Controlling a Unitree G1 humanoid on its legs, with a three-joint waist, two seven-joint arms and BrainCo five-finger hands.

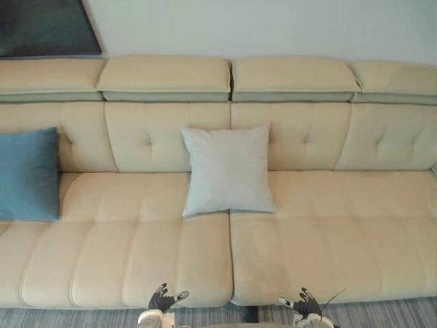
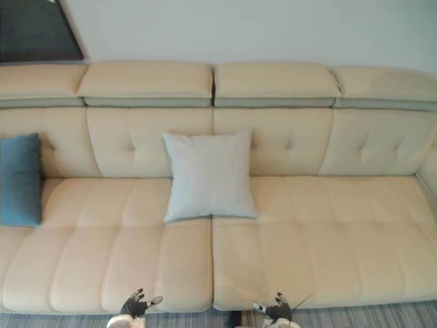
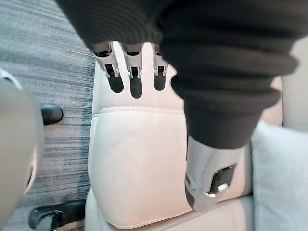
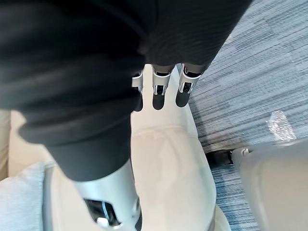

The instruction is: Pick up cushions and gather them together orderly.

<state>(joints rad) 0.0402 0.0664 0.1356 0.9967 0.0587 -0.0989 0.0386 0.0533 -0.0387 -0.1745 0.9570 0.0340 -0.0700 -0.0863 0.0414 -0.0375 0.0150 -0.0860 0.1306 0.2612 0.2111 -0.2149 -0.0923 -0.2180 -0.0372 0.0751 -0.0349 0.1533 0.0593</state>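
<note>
Your left hand and right hand hang spread, holding nothing. Square pale fabric cushion leans on tufted cream sofa; blue cushion cut off at edge.

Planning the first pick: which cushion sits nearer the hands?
The light grey cushion, leaning mid-seat straight ahead; the blue cushion sits at the left end of the sofa.
</note>
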